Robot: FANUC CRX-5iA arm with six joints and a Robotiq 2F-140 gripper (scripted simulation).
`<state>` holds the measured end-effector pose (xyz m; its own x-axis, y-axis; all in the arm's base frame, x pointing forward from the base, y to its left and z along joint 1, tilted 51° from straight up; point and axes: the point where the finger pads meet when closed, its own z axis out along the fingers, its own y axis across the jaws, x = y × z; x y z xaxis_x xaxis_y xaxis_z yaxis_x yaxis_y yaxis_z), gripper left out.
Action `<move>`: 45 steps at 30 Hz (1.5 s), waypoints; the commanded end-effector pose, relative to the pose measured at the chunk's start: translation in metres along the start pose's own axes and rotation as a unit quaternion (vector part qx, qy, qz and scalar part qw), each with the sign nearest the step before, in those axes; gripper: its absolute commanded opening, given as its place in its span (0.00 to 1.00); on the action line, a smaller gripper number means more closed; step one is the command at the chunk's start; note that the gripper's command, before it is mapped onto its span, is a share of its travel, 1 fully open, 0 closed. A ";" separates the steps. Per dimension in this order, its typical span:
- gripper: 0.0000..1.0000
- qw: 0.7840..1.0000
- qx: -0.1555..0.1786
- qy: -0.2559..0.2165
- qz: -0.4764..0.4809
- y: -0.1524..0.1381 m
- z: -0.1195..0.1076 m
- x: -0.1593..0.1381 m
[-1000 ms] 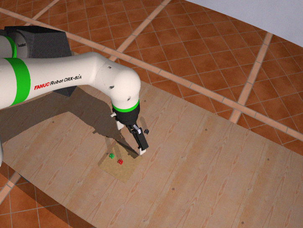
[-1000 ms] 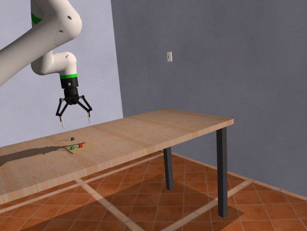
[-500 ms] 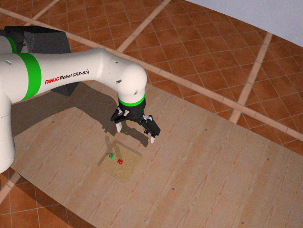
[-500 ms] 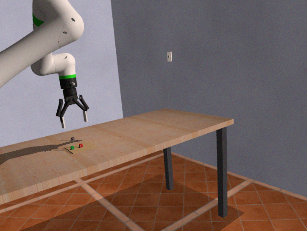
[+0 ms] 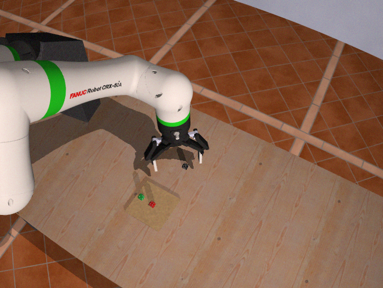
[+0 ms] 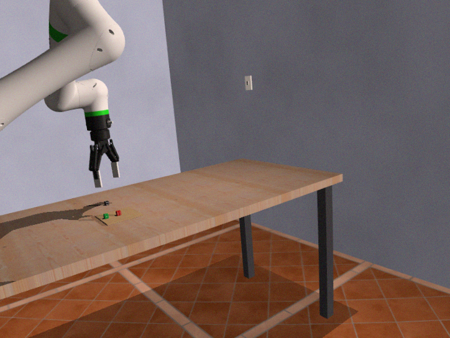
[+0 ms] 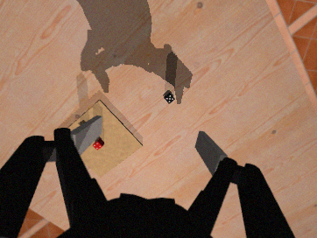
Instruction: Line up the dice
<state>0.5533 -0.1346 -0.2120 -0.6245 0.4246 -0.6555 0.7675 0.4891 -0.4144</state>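
On the wooden surface, top view:
Surface: light wood top (image 5: 247, 216) over a terracotta tile floor (image 5: 263, 61).
Mat: tan square (image 5: 161, 216) lying flat, well inside the surface edges.
Green die: (image 5: 140, 196) on the mat, near its upper-left edge.
Red die: (image 5: 152, 204) on the mat, just beside the green die, apart from it.
Black die: (image 5: 184, 166) on bare wood, off the mat, below the gripper.
Gripper: (image 5: 178, 165) pointing down, fingers spread fully, nothing between them.
Arm: white with green bands (image 5: 102, 86), reaching in from the left.

Exterior view:
Gripper: (image 6: 106, 174) hanging well above the surface, spread, empty.
Black die: (image 6: 106, 202) on the surface beyond the mat, at the tip of the arm's shadow.
Green die: (image 6: 105, 215) and red die (image 6: 118, 212) side by side on the mat (image 6: 128, 215).
Surface support: dark legs (image 6: 325, 250).
Wall: grey, with a small switch plate (image 6: 248, 82).

Wrist view:
Fingers: one pad (image 7: 88, 133) over the mat, the other over bare wood.
Red die: (image 7: 98, 143) visible on the mat (image 7: 118, 144) beside that pad.
Green die: hidden.
Black die: (image 7: 169, 97) on bare wood, apart from the mat, at the shadow's edge.
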 end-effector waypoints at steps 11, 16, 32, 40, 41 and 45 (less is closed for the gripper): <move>1.00 0.973 0.006 0.007 -0.229 0.017 0.003 0.020; 1.00 0.941 0.006 0.007 -0.340 0.026 0.005 0.031; 0.19 0.904 0.005 0.007 -0.426 0.032 0.007 0.040; 0.19 0.904 0.005 0.007 -0.426 0.032 0.007 0.040; 0.19 0.904 0.005 0.007 -0.426 0.032 0.007 0.040; 0.19 0.904 0.005 0.007 -0.426 0.032 0.007 0.040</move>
<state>0.5540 -0.1074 -0.2555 -0.9919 -0.0933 -0.0859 0.0070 0.6359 -0.7717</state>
